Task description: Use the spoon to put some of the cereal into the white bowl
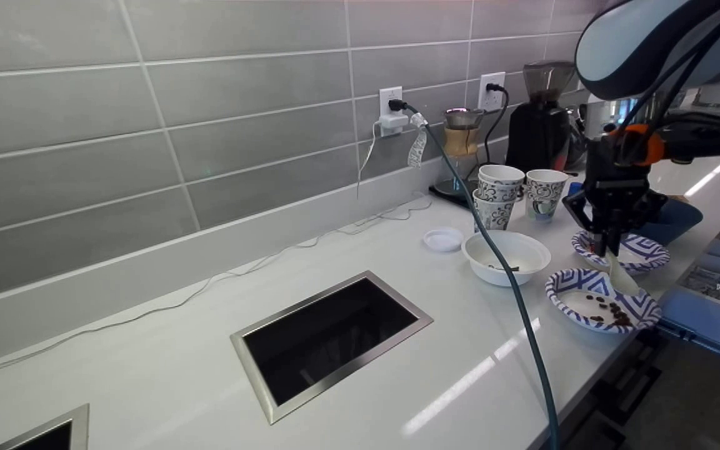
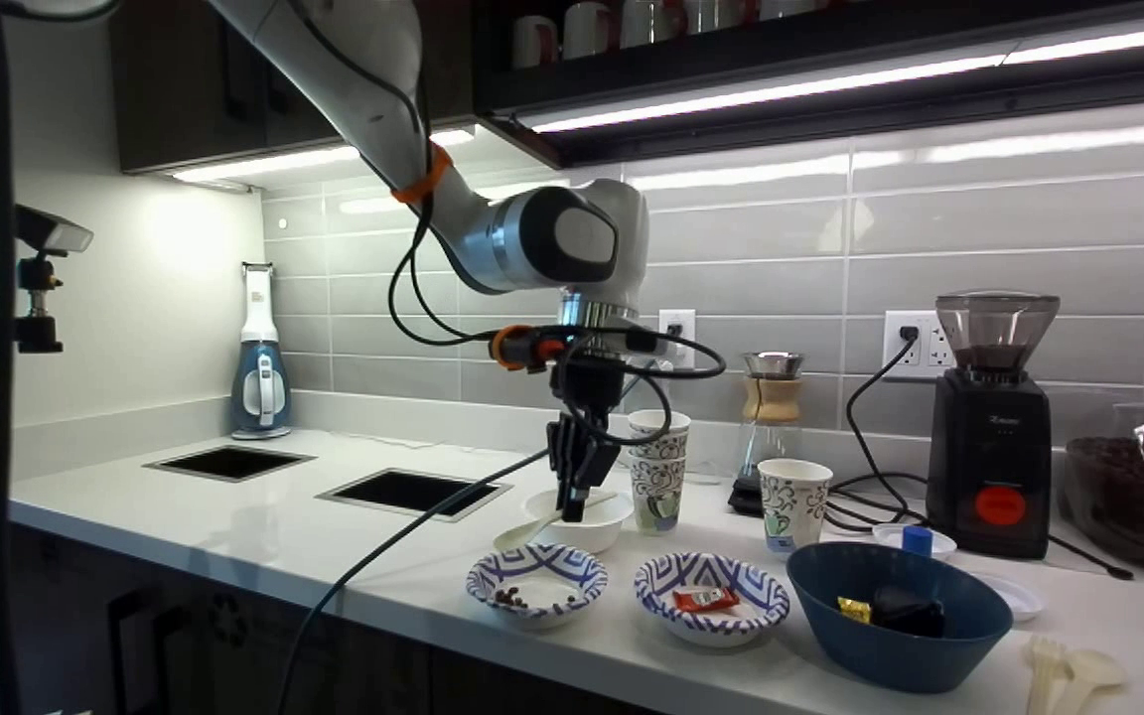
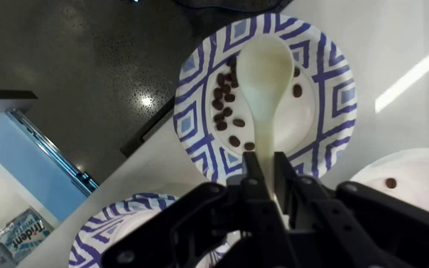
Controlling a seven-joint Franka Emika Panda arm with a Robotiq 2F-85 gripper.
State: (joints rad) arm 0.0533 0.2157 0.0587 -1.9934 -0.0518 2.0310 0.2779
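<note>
In the wrist view, the end effector reaches in from the bottom of the frame, its two fingers closed on the handle of a pale spoon, with just the handle's thickness between them. The spoon's scoop points toward the top of the frame, over a blue-and-white bowl; whether the two touch cannot be told. Dark brown beans lie in that bowl, most of them gathered left of the spoon and a couple to its right.

The white bowl stands on the bench near the middle of the frame in an exterior view, just behind the bowl of beans. In the wrist view it is cut off at the lower right, and a single bean shows inside it. A dark green cable passes in front of it in an exterior view.

In an exterior view, a second patterned bowl at the lower middle of the frame holds a red packet. Just right of it, a dark blue bowl contains a yellow wrapper and a black item too unclear to name. A pale fork lies in the lower right corner, and stacked paper cups stand near the white bowl.
</note>
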